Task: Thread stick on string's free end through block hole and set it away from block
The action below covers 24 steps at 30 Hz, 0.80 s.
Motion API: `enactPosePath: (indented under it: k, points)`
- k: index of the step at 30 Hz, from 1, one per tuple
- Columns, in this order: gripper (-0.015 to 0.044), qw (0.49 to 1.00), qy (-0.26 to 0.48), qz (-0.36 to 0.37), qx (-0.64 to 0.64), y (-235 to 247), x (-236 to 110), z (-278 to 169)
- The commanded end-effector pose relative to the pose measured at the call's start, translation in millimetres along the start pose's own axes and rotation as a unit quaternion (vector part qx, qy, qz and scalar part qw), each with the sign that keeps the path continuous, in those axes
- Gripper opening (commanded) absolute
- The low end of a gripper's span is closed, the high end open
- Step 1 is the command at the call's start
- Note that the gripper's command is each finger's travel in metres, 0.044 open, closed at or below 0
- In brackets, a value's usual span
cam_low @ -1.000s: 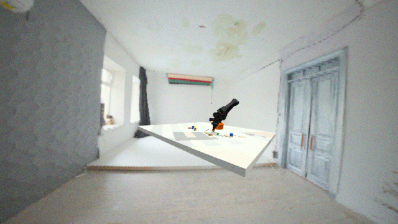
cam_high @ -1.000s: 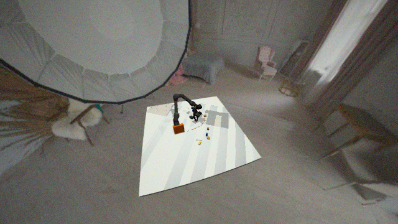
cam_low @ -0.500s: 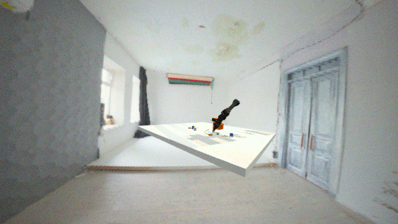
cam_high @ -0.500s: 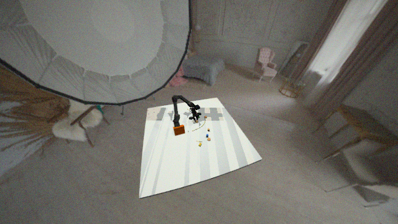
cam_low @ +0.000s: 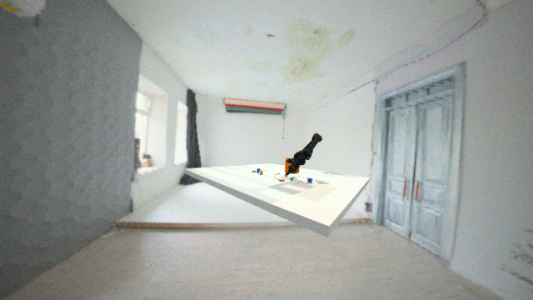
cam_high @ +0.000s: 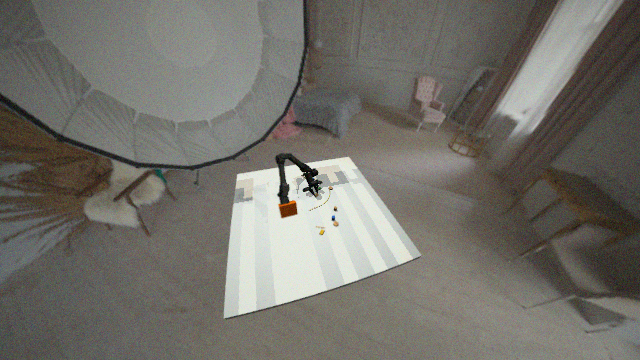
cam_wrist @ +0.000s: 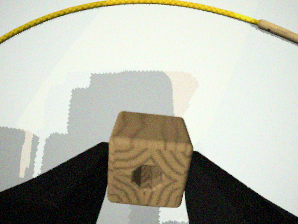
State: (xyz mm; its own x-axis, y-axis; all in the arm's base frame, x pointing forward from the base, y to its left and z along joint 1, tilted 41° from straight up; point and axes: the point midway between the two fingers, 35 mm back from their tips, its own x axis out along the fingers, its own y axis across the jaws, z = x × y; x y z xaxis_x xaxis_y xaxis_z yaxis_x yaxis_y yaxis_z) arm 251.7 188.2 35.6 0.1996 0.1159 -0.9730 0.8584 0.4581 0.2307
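Note:
My gripper (cam_high: 316, 194) (cam_low: 286, 174) (cam_wrist: 148, 157) is shut on the wooden block (cam_wrist: 150, 131). The fingers press its left and right sides, and the dark hole shows in the face toward the wrist camera. Whether the block touches the table is too small to tell. The yellow string (cam_high: 327, 199) (cam_wrist: 135, 2) curves over the table beyond the block. It joins the wooden stick (cam_wrist: 280, 30) at the upper right of the wrist view. The round button (cam_high: 330, 188) (cam_low: 281, 180) lies near the gripper. No stick shows in the hole.
A blue object (cam_high: 333, 218) (cam_low: 258, 171), small wooden pieces (cam_high: 335, 208) and a yellow piece (cam_high: 322, 232) with a loose stick (cam_high: 320, 227) lie apart from the gripper. A green object (cam_low: 291, 179) and another blue one (cam_low: 310, 180) lie near the arm. The arm's orange base (cam_high: 288, 209) (cam_low: 293, 166) stands on the table.

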Motion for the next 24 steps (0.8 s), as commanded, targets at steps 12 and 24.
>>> enactPosePath:
  k: [12,24]
  points:
    - [0.0,0.996,-0.09,-0.005,0.005,0,-1,-10]
    - [0.0236,0.996,-0.094,-0.004,0.004,1,-4,-10]
